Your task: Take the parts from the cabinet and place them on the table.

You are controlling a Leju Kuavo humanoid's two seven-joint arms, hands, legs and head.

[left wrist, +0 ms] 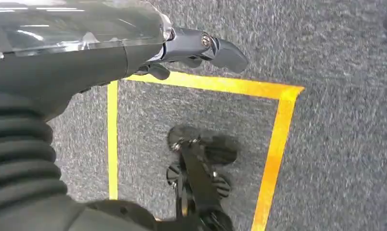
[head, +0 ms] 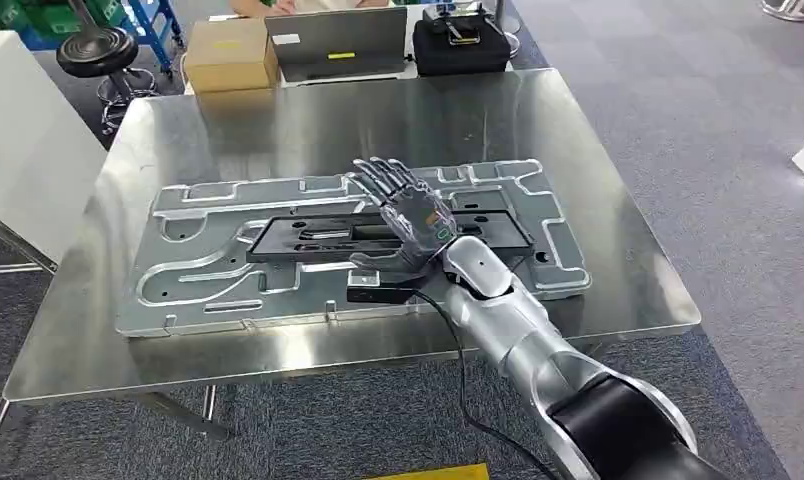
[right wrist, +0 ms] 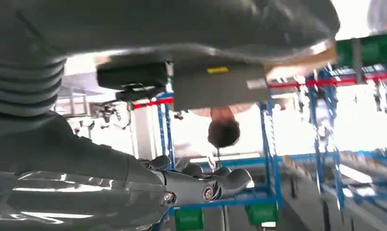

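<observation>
You see the right hand [head: 410, 212] spread flat, fingers apart and holding nothing, just above the black part [head: 308, 238], which lies on the large silver plate [head: 218, 290] in the middle of the steel table [head: 618, 230]. Your left hand [left wrist: 201, 48] hangs over grey carpet marked with yellow tape [left wrist: 278, 134], well away from the table; whether its fingers are curled or spread you cannot tell.

A steel table [head: 618, 290] with a reflective top fills the middle of the frame. A large silver machined plate [head: 198, 290] with routed channels lies flat across its centre. Along the far edge, at the upper middle, sit a cardboard box [head: 228, 55], a grey laptop [head: 336, 42] and a black case [head: 462, 45].
</observation>
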